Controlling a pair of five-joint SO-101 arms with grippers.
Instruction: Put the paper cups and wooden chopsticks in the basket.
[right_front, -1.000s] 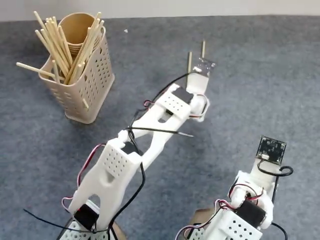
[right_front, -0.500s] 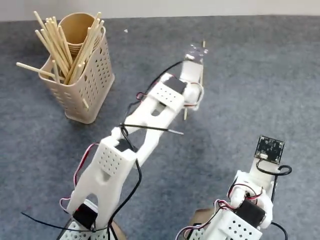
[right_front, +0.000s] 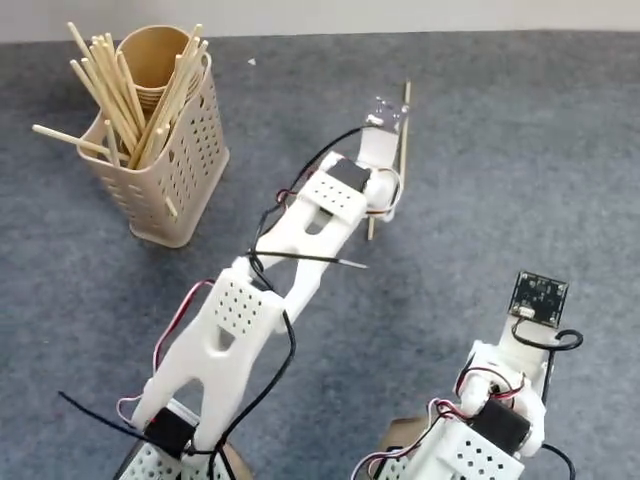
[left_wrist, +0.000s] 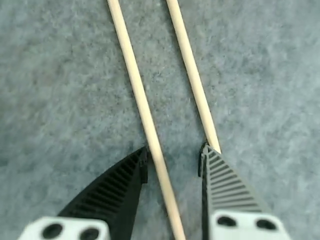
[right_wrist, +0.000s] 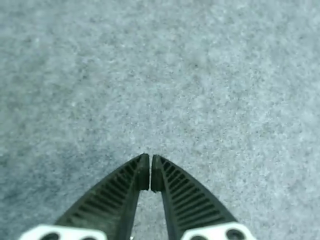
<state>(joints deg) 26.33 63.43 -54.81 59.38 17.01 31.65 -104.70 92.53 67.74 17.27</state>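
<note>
Table: a grey carpet-like mat (right_front: 520, 150) covered the whole work surface.
Left arm: the left arm (right_front: 300, 240) stretched from the near edge out over the middle of the mat, well apart from the basket.
Right arm: the right arm (right_front: 495, 410) sat folded at the near right corner.
Basket: the perforated beige basket (right_front: 185, 165) stood upright at the far left.
Paper cups: a stack of paper cups (right_front: 152, 55) already sat inside the basket.
Stored chopsticks: a bundle of wooden chopsticks (right_front: 105, 75) leaned in the basket around the cups, one poking out sideways.
Loose chopsticks: two loose chopsticks (left_wrist: 192, 80) lay roughly side by side on the mat under the left arm's wrist.
Left gripper: the left gripper (left_wrist: 174, 151) was about half open and low over the mat. One loose chopstick ran between its jaws, close to one fingertip, and the other ended at the opposite fingertip. Nothing was gripped yet.
Right gripper: the right gripper (right_wrist: 150, 165) was clenched on nothing, over bare mat.
Progress: mostly done, by my reading. The cups and most sticks were in, while the two loose chopsticks remained to be pinched, carried and dropped in.
</note>
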